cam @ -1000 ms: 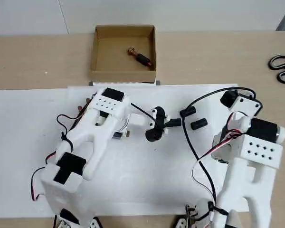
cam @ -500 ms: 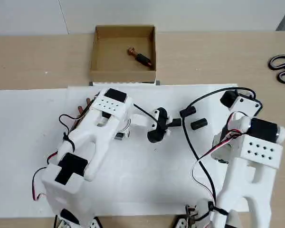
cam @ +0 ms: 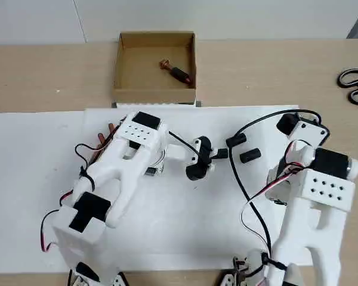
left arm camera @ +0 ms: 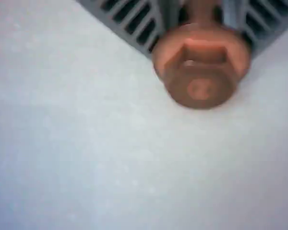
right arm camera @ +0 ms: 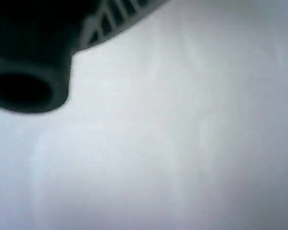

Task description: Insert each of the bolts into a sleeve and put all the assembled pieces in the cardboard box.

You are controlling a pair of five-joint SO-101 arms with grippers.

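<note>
Copper bolt [left arm camera: 200, 72] sits clamped in the left gripper [cam: 210, 155], with its flanged head facing the wrist camera and its shank running back between two grey ribbed pads [left arm camera: 129, 24] that close on it from either side. From where I stand, the left arm [cam: 119, 173] lies stretched low over the white paper sheet [cam: 185, 226], reaching from the near left corner toward the middle, its wrist turned sideways. The right arm [cam: 313, 202] is folded up on itself at the right of the sheet. The right gripper [right arm camera: 81, 33] grips a black sleeve [right arm camera: 29, 86], hollow end toward its camera, hard against a ribbed pad [right arm camera: 116, 18]. Three loose sleeves [cam: 249, 155] lie on the paper between the arms, just beyond the left gripper's tip. Spare bolts [cam: 105, 136] lie beside the left arm's far side. The cardboard box [cam: 124, 65] stands on the wooden table [cam: 48, 71] past the sheet, with one assembled piece [cam: 176, 72] lying near its right wall. Scissors [cam: 355, 86] rest at the far right edge.
</note>
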